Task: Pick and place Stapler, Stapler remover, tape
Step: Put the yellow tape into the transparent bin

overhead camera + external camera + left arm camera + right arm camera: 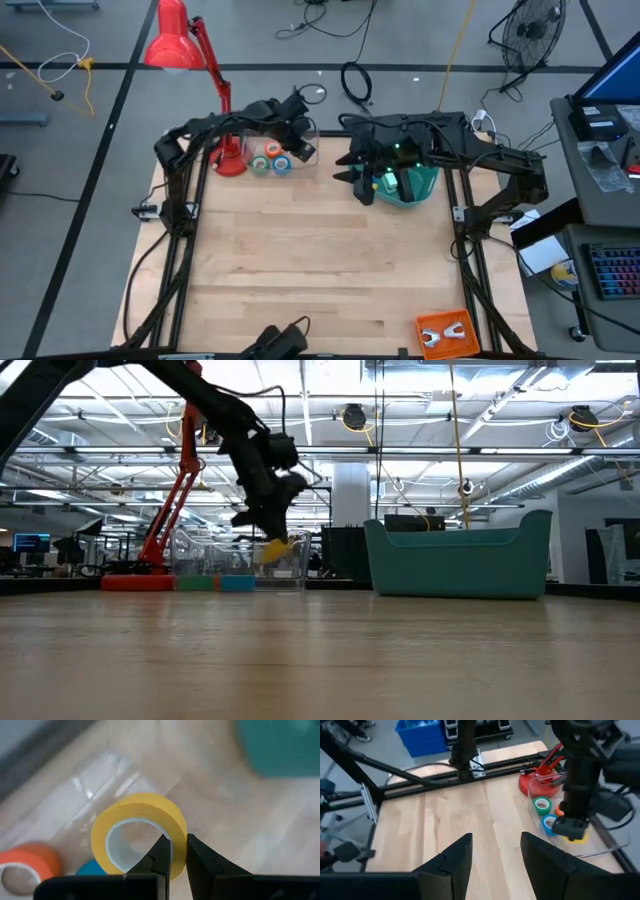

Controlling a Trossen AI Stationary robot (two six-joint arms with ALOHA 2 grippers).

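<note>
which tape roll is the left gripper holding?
The yellow tape roll: the left gripper pinches its wall, lifted off the table. The orange, blue and green rolls lie loose.

Bright even overhead light; soft shadows; left wrist background blurred.

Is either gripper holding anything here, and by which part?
The left gripper pinches the yellow tape roll by its ring wall. The right gripper is open, empty.

- No legible text, label, brand, number or sign in any view.
- Screen (612, 75) at the right edge of the high view: lit blue, no characters can be made out.
- Yellow tape roll (140, 832): plain surface, unprinted.
</note>
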